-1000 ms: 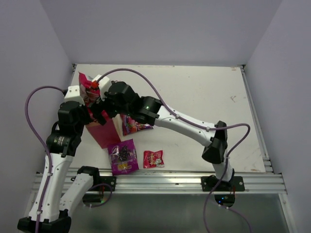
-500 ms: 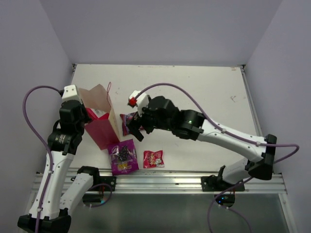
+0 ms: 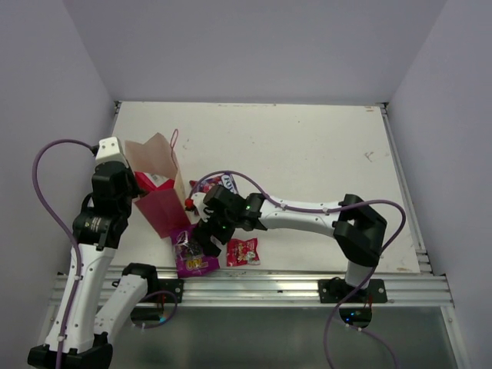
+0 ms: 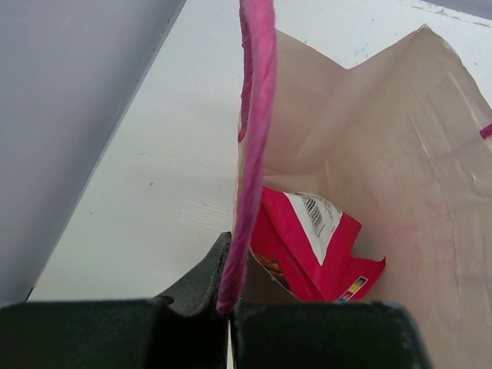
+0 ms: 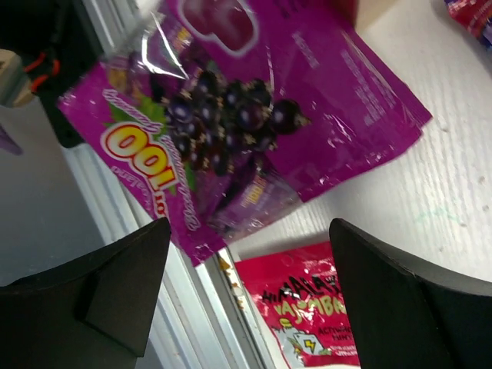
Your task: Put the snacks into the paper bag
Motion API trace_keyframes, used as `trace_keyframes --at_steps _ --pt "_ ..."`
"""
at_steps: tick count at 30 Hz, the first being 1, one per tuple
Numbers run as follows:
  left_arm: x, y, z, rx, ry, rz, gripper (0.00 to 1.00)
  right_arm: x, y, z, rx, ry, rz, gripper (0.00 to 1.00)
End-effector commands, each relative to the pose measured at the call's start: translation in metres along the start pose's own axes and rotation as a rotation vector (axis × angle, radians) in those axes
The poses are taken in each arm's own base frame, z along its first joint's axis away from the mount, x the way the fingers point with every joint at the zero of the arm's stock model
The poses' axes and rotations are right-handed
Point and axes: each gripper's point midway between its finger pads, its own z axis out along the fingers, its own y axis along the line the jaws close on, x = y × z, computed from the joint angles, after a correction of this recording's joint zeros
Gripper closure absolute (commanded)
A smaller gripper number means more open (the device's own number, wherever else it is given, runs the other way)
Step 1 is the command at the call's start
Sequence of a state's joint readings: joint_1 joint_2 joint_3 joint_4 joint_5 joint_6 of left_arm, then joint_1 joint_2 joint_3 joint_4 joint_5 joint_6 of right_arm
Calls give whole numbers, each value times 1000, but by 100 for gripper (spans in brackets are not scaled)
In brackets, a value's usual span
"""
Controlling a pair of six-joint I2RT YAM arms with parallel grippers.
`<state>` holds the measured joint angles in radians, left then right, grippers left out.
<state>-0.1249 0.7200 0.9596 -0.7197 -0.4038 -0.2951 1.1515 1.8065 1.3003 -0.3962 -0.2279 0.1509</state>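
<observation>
White tabletop (image 3: 307, 154) below, the left gripper (image 4: 229, 304) clamps the paper bag (image 4: 384, 138) by its rim, pink-red pouch (image 4: 307, 246) inside beyond its fingers, while the right gripper (image 5: 246, 257) gapes empty above the purple pouch (image 5: 254, 115), which could skid off the near edge under a shallow pinch.

The paper bag (image 3: 163, 211) stands upright, mouth open, magenta panel frontward; the pink-red pouch (image 4: 315, 246) lies tilted inside it. The purple pouch (image 3: 194, 252) and small red packet (image 3: 242, 251) lie flat nearby, just apart.
</observation>
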Motion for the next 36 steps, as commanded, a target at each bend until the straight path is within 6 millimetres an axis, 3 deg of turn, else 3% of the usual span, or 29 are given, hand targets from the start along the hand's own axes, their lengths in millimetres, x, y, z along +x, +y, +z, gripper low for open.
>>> trace_keyframes --at_steps 1,4,7,10,13,15,16,17,19,21,22,24,25,27,28,30,31,33,34,36 --pt "-17 0 -10 14 -44 -17 100 -18 21 3 -107 -63 9 12" --pt "-17 -1 -11 19 -43 -15 100 -20 22 4 -115 -66 21 12" --pt "-18 0 -12 18 -46 -12 100 -6 22 18 -134 -9 46 12" --pt "-19 0 -12 20 -49 -7 100 9 21 37 -157 46 60 19" --pt "-20 1 -14 20 -51 -5 100 17 15 46 -138 78 70 52" --pt "-19 1 -14 20 -51 -4 100 20 13 45 -128 90 65 67" --pt "-18 1 -14 20 -51 -4 100 20 5 41 -77 97 60 100" --pt "-18 1 -14 20 -51 -4 100 20 3 36 -59 100 58 100" --pt "-18 0 -14 25 -52 -9 100 17 -2 12 -4 98 21 100" --pt "-18 -3 -14 46 -59 -10 100 12 -20 -8 120 87 9 100" --pt "-20 -5 -14 56 -66 -15 100 4 -31 -36 216 74 -7 100" --pt "-19 -9 -14 78 -69 -14 100 -8 -37 -64 292 44 -11 100" --pt "-20 -9 -14 80 -71 -16 100 -23 -37 -91 333 7 -24 100" --pt "-21 -11 -14 88 -75 -18 100 -42 -50 -121 451 -37 -38 100" --pt "-22 -11 -14 88 -78 -18 100 -62 -49 -141 483 -68 -54 100" --pt "-23 -12 -15 94 -81 -18 100 -87 -59 -165 582 -119 -68 100" --pt "-23 -12 -14 95 -80 -17 100 -113 -55 -189 606 -181 -85 100" --pt "-22 -12 -14 98 -79 -14 100 -137 -59 -197 657 -211 -102 100" --pt "-22 -12 -15 97 -78 -12 100 -163 -59 -224 703 -295 -102 100" --pt "-22 -12 -16 99 -79 -12 100 -185 -62 -231 746 -336 -131 100"
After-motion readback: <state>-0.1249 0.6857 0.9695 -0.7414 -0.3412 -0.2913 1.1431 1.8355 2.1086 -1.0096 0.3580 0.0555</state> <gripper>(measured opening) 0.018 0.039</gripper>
